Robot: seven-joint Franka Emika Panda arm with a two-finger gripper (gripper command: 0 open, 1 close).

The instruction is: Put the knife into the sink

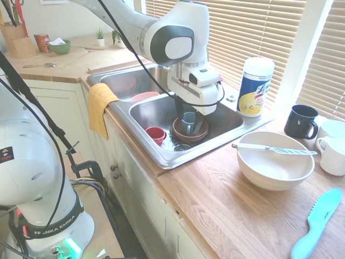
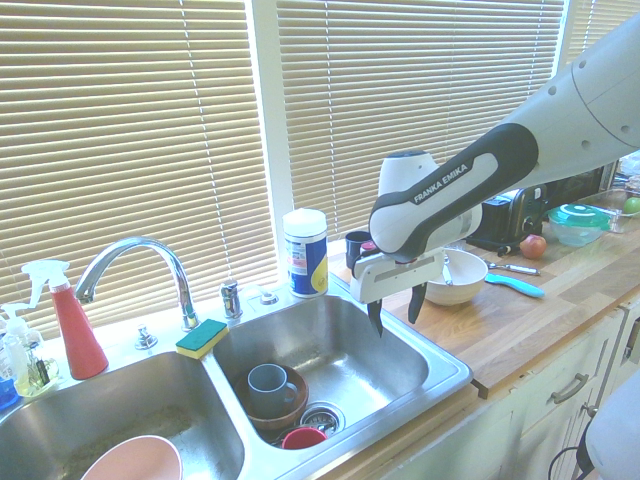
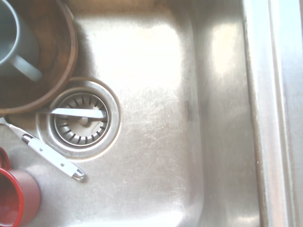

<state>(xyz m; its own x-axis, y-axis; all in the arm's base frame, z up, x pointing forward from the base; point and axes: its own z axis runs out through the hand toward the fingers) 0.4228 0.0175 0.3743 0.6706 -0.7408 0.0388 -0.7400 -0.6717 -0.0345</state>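
The knife (image 1: 275, 148), slim and silvery, lies flat across the rim of the white bowl (image 1: 275, 167) on the wooden counter, right of the sink (image 1: 161, 156). My gripper (image 2: 394, 312) hangs open and empty over the right basin of the sink (image 2: 440, 365), well away from the knife. The wrist view looks straight down on the basin floor (image 3: 156, 118) and its drain (image 3: 83, 118).
In the right basin sit a brown bowl (image 2: 275, 400) holding a grey mug and a red cup (image 1: 156, 135). A wipes canister (image 1: 255, 86) stands behind the sink. A teal plastic knife (image 1: 318, 222), a dark mug (image 1: 301, 121) and white mugs (image 1: 331, 154) surround the bowl.
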